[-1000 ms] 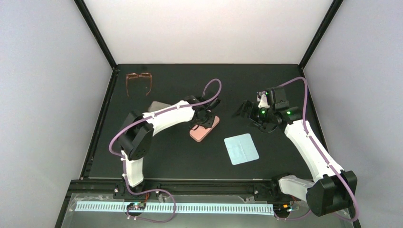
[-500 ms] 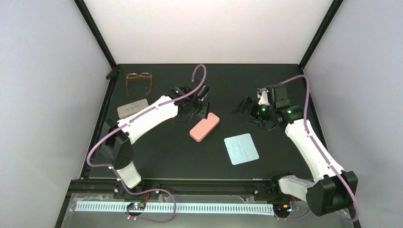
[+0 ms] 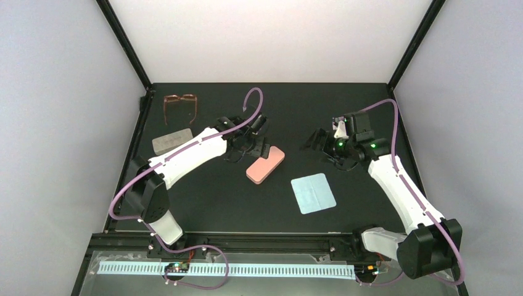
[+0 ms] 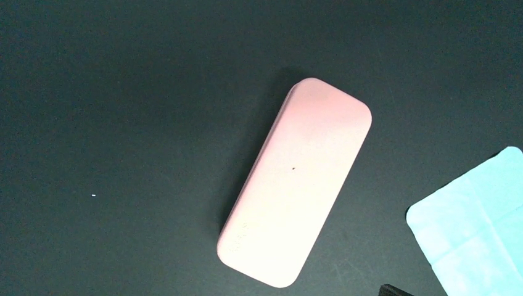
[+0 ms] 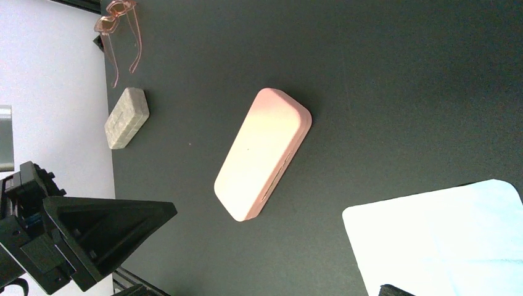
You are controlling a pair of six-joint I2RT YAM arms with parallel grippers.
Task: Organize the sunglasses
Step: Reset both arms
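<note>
Just left of the pink case (image 3: 266, 164), the left gripper (image 3: 245, 150) is seen spread wide, nothing held. Far-left from it, past the grey case (image 3: 172, 141), the amber-framed sunglasses (image 3: 181, 106) are found by the far-left corner, front bar lying left-right, arms unfolded toward the near edge. The right gripper (image 3: 316, 140), likewise spread and empty, is well apart from them. The left arm is judged nearer.

A pink case (image 3: 265, 164) lies slantwise on the table (image 3: 210, 203), with a cloth (image 3: 313, 193) near its right and a grey case (image 3: 172, 141) and amber glasses (image 3: 181, 106) at far left. The left gripper (image 3: 247, 148) hangs just beside the pink case's far side. The right gripper (image 3: 316, 142) hangs well apart, to the right.
</note>
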